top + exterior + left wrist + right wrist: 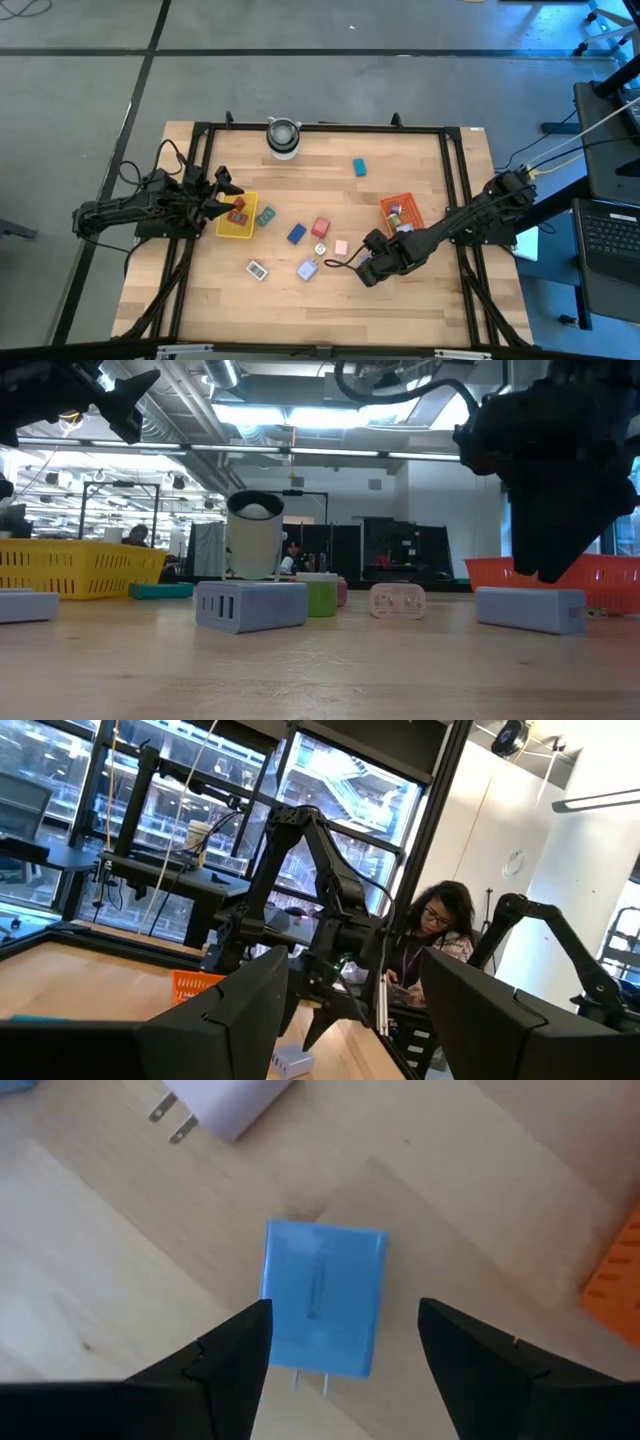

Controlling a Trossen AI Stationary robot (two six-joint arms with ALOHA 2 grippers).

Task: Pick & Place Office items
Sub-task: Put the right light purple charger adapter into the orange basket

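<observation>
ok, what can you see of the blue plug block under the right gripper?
The blue block is a flat, rounded-corner rectangle that looks like smooth matte plastic, with a faint line along its top face and two metal prongs at one short end. It lies flat on the wooden table, by itself. The right gripper is above it, fingers open to either side; no grip shows. A lavender plug and the orange tray sit nearby, apart from it.

From above, my right end effector [352,266] covered the blue block [324,1296] partly. Its prongs were in view between my fingers [225,1365]. The lavender charger [238,1102] ran off the frame's edge. The yellow tray's [233,231] contents were too small to name.
</observation>
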